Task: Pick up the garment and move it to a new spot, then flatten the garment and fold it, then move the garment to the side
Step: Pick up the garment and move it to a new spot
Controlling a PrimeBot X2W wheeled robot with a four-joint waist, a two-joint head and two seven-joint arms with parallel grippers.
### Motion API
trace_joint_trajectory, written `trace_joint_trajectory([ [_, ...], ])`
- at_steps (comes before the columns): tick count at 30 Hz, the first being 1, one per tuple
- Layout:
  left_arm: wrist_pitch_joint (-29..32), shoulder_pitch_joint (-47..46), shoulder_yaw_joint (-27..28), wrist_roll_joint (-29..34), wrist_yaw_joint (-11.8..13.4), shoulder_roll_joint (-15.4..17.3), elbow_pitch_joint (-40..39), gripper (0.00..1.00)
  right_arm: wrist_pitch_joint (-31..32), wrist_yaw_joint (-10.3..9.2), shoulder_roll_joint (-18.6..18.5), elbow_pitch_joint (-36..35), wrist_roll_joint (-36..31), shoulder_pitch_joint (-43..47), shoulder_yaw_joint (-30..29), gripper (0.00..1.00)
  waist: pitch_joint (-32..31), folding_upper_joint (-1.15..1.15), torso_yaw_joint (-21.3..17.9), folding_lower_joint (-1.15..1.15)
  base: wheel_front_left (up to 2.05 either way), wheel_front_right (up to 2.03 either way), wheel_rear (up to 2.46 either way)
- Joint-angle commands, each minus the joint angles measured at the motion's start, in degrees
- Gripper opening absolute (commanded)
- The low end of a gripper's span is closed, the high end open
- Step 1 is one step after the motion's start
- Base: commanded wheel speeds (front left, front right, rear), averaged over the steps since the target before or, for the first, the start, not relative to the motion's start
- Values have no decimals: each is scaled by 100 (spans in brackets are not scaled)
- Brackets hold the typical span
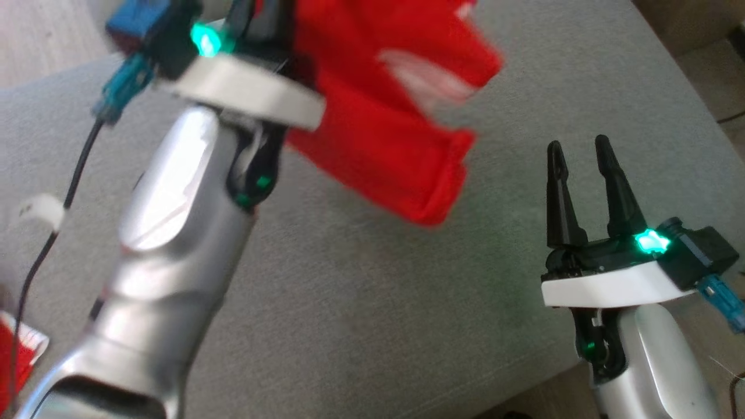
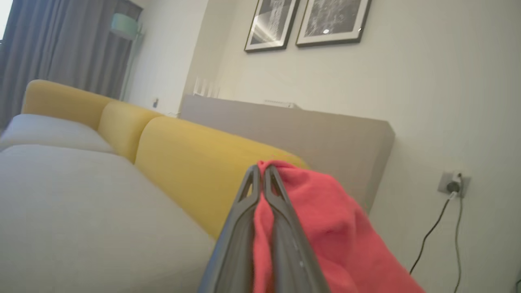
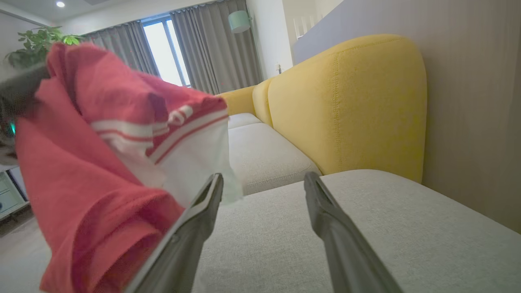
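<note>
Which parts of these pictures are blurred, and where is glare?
Head view: the red garment and the left arm are motion-blurred; the right gripper is sharp. Left wrist view: the fingers of the left gripper, shut on the garment, look soft; glare streaks one framed picture. Right wrist view: the window is blown out.

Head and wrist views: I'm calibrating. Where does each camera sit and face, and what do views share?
Head view: on the head, looking down at the grey sofa seat; both forearms, open right claw, lifted red garment.
Left wrist view: left wrist, facing the yellow backrest and wall; left claw shut on the garment.
Right wrist view: right wrist, facing along the seat towards curtains; its open fingers.
Shared: all show garment and seat; both wrist views, the backrest.
</note>
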Motion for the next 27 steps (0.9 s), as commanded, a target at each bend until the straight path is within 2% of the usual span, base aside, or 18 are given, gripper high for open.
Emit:
trace_joint_trajectory([
  [1,-100,52,244,0,-20,291,2,0,-36,44,-20,-227,-1,-146,112,100,36,0,100,-1,0,0,0],
  [5,-288,498,225,44,-111,607,657,0,-36,44,-20,-242,-107,-168,63,100,66,0,318,-1,0,0,0],
  [6,-299,597,202,76,-124,699,846,26,-36,44,-20,-239,-142,-177,48,100,70,0,373,-1,0,0,0],
  [7,-319,674,180,151,-106,810,1039,100,-36,44,-20,-234,-163,-188,34,100,76,0,422,-1,0,0,0],
  [11,-536,829,177,544,206,1168,1685,100,-36,44,-20,-199,-239,-195,12,100,73,0,644,-1,0,0,0],
  [16,-677,1001,435,623,381,1185,1830,100,-36,44,-20,-117,-392,-78,-20,100,-48,0,982,-1,0,0,0],
  [20,-685,1207,669,801,442,1169,1369,100,-36,44,-20,-76,-474,0,-91,100,-154,0,1191,-1,0,0,0],
  [27,-687,2203,1107,1447,689,1062,100,100,-36,44,-20,-9,-626,210,-237,100,-501,0,1638,-1,0,0,0],
])
